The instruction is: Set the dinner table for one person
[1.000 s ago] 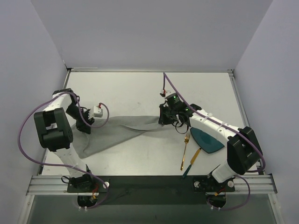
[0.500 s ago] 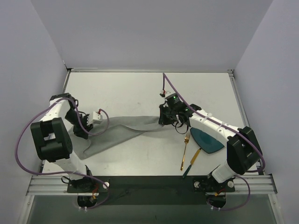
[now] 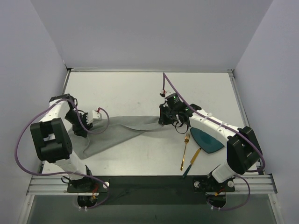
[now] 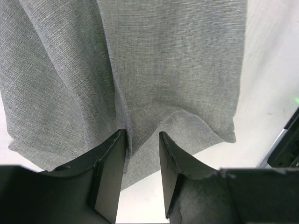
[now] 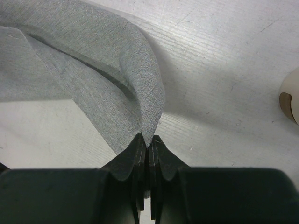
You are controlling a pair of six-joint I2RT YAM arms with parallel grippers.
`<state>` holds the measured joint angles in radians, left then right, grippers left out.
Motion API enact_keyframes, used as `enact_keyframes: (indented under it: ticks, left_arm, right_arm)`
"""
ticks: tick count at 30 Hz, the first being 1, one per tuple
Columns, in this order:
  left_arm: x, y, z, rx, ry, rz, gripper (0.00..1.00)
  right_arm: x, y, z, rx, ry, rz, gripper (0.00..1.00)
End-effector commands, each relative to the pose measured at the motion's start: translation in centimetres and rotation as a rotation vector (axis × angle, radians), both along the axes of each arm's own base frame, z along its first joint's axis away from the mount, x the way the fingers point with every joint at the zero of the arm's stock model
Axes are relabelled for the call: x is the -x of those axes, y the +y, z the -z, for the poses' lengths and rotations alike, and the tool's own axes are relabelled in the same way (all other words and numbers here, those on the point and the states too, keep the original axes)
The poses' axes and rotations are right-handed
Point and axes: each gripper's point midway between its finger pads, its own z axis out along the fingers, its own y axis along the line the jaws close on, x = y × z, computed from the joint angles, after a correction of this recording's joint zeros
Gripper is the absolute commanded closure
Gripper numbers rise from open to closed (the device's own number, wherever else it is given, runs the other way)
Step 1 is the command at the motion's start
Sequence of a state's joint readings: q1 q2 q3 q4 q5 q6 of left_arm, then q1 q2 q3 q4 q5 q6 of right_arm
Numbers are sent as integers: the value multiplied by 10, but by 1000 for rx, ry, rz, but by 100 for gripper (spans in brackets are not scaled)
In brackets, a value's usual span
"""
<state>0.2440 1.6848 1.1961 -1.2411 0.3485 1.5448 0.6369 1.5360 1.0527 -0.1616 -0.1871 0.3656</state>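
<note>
The dinner table [image 3: 126, 93] fills the floor of the walled bay in front of my bases. It lies flat and square to the walls, and from the top camera its longer side seems to run left to right. Its near edge is hidden behind the dark rail my arms are bolted to.

A grey cloth [image 3: 117, 133] lies on it as a long, rumpled band, from near left up to the middle. My right gripper [image 5: 148, 140] is pressed together on a raised fold at the cloth's right end, with the fabric lifted into a peak at the fingertips. My left gripper [image 4: 140, 154] is at the cloth's left end with its fingers a little spread, astride a crease. I cannot tell if the pads touch the fabric.

Near right, a gold fork [image 3: 185, 149] and a knife [image 3: 192, 161] lie side by side, pointing roughly far to near. A teal plate [image 3: 205, 140] sits just right of them, partly covered by my right arm. At the right edge of the right wrist view a pale rounded thing [image 5: 292, 93] is cut off, and I cannot make out what it is.
</note>
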Motion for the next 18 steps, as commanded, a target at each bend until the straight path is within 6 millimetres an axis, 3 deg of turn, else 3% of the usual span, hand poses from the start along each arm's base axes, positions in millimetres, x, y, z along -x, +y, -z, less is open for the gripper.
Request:
enact_keyframes:
  ticks: [1, 5, 6, 8, 9, 13, 15, 16, 18]
  left_arm:
    - [-15, 3, 1, -31, -95, -32, 59]
    - [-14, 11, 11, -88, -111, -30, 70]
    - [-13, 12, 11, -98, -109, -29, 82]
    - [-15, 12, 8, -102, -115, -31, 96]
    - [-20, 11, 2, -97, -128, -62, 100]
    - [-37, 4, -32, -47, -184, -199, 100]
    - [-33, -2, -55, -25, -202, -303, 100]
    - [-30, -4, -66, -18, -212, -330, 100]
    - [-7, -14, -94, 8, -227, -379, 100]
  right_arm:
    - [1, -1, -3, 10, -8, 9, 100]
    - [1, -1, -4, 9, -8, 10, 100]
    - [1, -1, -3, 9, -7, 10, 100]
    - [2, 0, -6, -1, -7, 11, 100]
    - [2, 1, -9, -8, -9, 11, 100]
    - [16, -1, -34, -59, 16, 39, 100]
    - [28, -4, -46, -90, 29, 72, 100]
    - [41, -7, -61, -112, 16, 67, 100]
    - [58, -11, -69, -132, 37, 85, 100]
